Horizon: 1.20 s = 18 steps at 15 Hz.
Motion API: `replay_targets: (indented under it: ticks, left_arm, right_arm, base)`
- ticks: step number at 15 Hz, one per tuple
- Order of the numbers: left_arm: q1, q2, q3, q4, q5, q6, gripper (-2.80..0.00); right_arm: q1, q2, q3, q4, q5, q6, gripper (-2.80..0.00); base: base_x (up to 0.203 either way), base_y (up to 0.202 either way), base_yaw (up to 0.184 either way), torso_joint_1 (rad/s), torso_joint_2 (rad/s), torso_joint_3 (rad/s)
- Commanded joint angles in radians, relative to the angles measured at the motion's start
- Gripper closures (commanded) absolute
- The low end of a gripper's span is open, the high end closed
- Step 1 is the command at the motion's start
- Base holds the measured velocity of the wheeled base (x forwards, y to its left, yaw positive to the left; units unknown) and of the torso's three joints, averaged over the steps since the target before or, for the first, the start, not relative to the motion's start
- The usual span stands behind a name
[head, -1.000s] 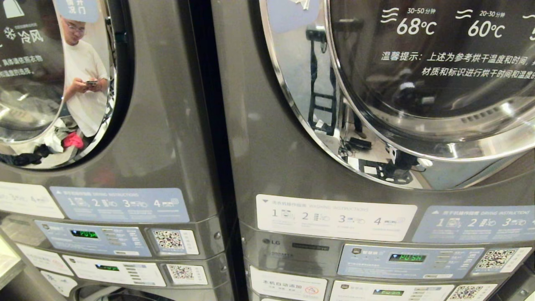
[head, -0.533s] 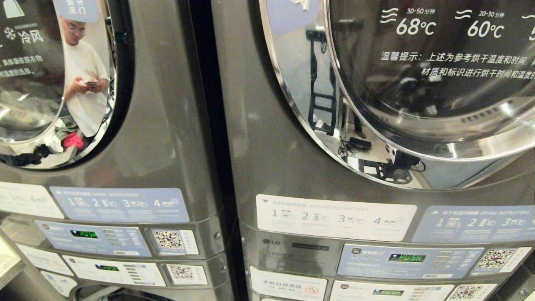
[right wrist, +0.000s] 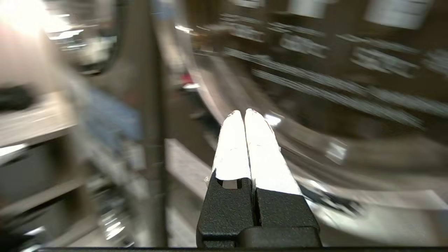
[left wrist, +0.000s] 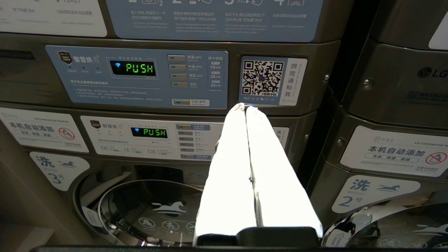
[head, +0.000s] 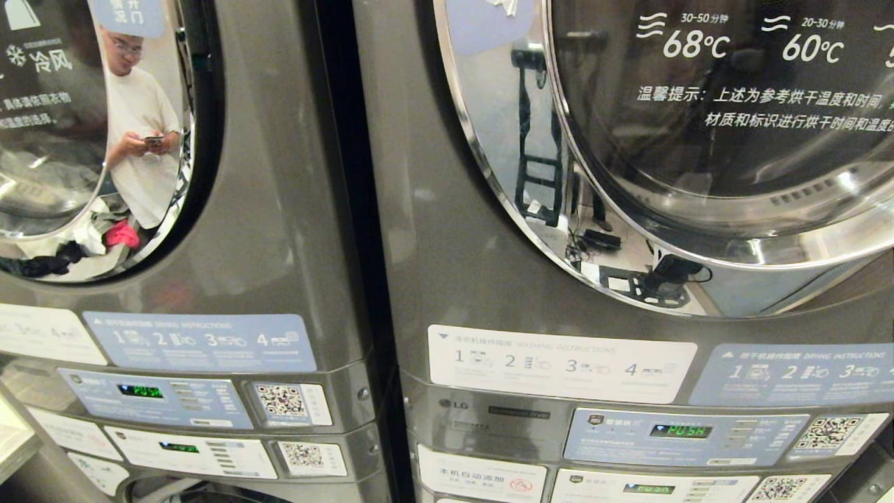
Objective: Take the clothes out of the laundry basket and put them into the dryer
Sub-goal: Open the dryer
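The dryer fills the right of the head view, dark grey, its chrome-rimmed round glass door shut and printed with white temperatures. No arm shows in the head view. In the left wrist view my left gripper is shut and empty, pointing at a stack's control panels. In the right wrist view my right gripper is also shut and empty, with a blurred curved chrome rim behind it. Clothes show only as a reflection in the left door's chrome rim, and the laundry basket is out of view.
A second grey stack stands on the left, its door reflecting a person with a phone. Control panels with green PUSH displays run below the doors. A lower round door with a horse logo shows in the left wrist view.
The machines hold still in the head view. Only the reflections in the dryer's glass and chrome rim have shifted.
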Motion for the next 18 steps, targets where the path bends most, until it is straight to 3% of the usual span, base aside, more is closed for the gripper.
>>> replay_targets:
  ticks: [1, 3, 4, 9, 13, 18]
  left_arm:
    - [0.000, 0.000, 0.000, 0.000, 0.001, 0.000, 0.00]
    - [0.000, 0.000, 0.000, -0.001, 0.001, 0.000, 0.00]
    - [0.000, 0.000, 0.000, -0.001, 0.001, 0.000, 0.00]
    - [0.000, 0.000, 0.000, 0.001, 0.001, 0.000, 0.00]
    - [0.000, 0.000, 0.000, -0.001, 0.001, 0.000, 0.00]
    - [0.000, 0.000, 0.000, 0.000, 0.001, 0.000, 0.00]
  right_arm:
    - [0.033, 0.218, -0.101, 0.001, 0.140, 0.006, 0.00]
    - [0.119, 0.262, -0.137, 0.002, 0.167, 0.010, 0.00]
    - [0.152, 0.280, -0.142, 0.001, 0.168, 0.009, -2.80]
    - [0.294, 0.413, -0.241, -0.068, 0.056, -0.003, -2.80]
    - [0.537, 0.580, -0.317, -0.295, -0.220, -0.014, -2.80]
    - [0.681, 0.701, -0.414, -0.342, -0.357, -0.057, -2.80]
  base:
    - [0.000, 0.000, 0.000, 0.000, 0.00, 0.000]
    - [0.000, 0.000, 0.000, 0.000, 0.00, 0.000]
    - [0.000, 0.000, 0.000, 0.000, 0.00, 0.000]
    - [0.000, 0.000, 0.000, 0.000, 0.00, 0.000]
    - [0.000, 0.000, 0.000, 0.000, 0.00, 0.000]
    - [0.000, 0.000, 0.000, 0.000, 0.00, 0.000]
